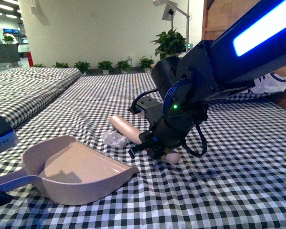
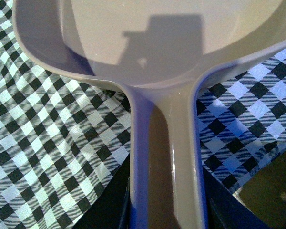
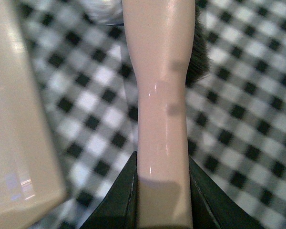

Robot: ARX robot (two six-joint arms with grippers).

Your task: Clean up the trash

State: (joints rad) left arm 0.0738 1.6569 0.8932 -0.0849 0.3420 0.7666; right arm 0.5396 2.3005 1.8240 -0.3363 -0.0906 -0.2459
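Gripping the brush [image 1: 125,128], the right claw [image 1: 150,143] sits mid-frame in the front view, trash [image 1: 114,139] just left of it, dustpan [image 1: 81,169] lower left. Left wrist view: left claw [image 2: 164,210] clamps the dustpan handle. Right wrist view: trash [image 3: 104,12] at top edge, left of the brush.

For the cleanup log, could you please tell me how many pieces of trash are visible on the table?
1: a small crumpled translucent plastic wad lies on the checked cloth between the beige plastic dustpan and the brush. More may be hidden behind the arm.

Glossy smooth plastic dustpan [image 1: 81,167] and brush handle [image 3: 162,119] on matt checked cloth [image 1: 229,191].
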